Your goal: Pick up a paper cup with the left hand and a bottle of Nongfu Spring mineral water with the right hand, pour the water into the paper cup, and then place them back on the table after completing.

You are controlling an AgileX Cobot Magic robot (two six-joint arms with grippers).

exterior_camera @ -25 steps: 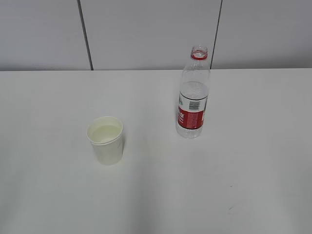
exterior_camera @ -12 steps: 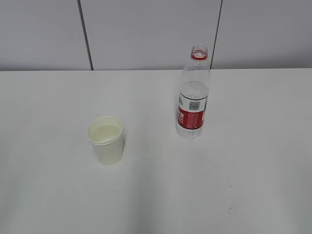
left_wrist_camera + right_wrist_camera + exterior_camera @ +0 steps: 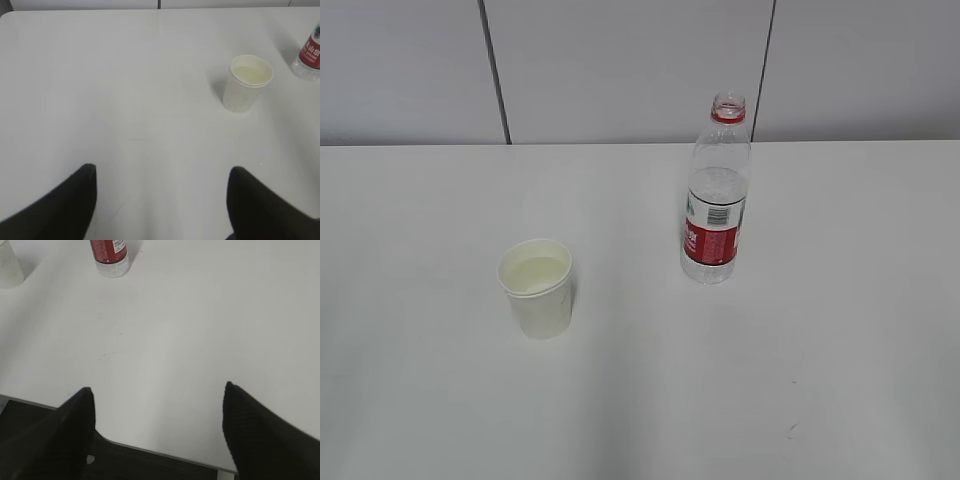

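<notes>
A white paper cup (image 3: 536, 287) stands upright on the white table (image 3: 420, 200), left of centre, empty. It also shows in the left wrist view (image 3: 247, 82). A clear uncapped water bottle (image 3: 716, 205) with a red label stands upright to its right, part filled with water. Its base shows in the right wrist view (image 3: 110, 255). My left gripper (image 3: 160, 172) is open and empty, well back from the cup. My right gripper (image 3: 157, 392) is open and empty over the table's near edge. Neither arm shows in the exterior view.
A small dark scuff mark (image 3: 790, 430) lies on the table at the front right; it also shows in the right wrist view (image 3: 106, 354). The table's near edge (image 3: 165, 452) runs under my right gripper. A grey panelled wall (image 3: 620, 70) stands behind the table.
</notes>
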